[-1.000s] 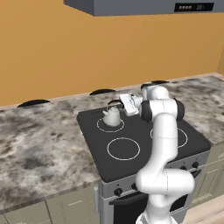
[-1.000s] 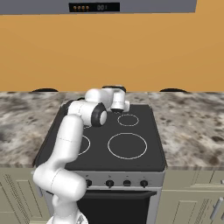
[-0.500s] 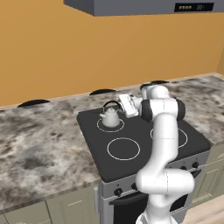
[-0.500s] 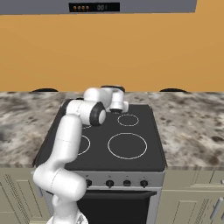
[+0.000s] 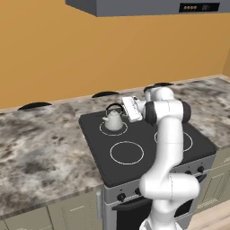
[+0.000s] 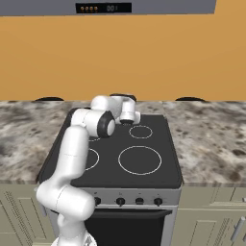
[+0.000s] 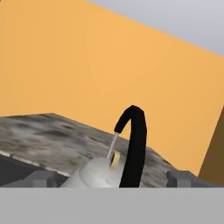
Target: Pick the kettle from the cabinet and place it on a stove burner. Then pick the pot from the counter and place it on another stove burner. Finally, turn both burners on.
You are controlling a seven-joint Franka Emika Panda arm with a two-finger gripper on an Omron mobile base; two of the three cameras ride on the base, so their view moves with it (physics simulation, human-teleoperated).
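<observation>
Left base view: the kettle (image 5: 113, 120) sits upright inside the rear-left burner ring (image 5: 113, 128) of the black cooktop (image 5: 148, 148), and the gripper (image 5: 127, 108) hangs just beside it at its 3 o'clock. Hand view: the kettle's black handle (image 7: 133, 146) arches between the two dark fingertips (image 7: 41, 178), jaws spread wide and gripping nothing. The marbled tabletop (image 5: 40, 143) flanks the cooktop on both sides.

Bare front burners (image 5: 127, 152) beside kettle (image 5: 113, 119)
</observation>
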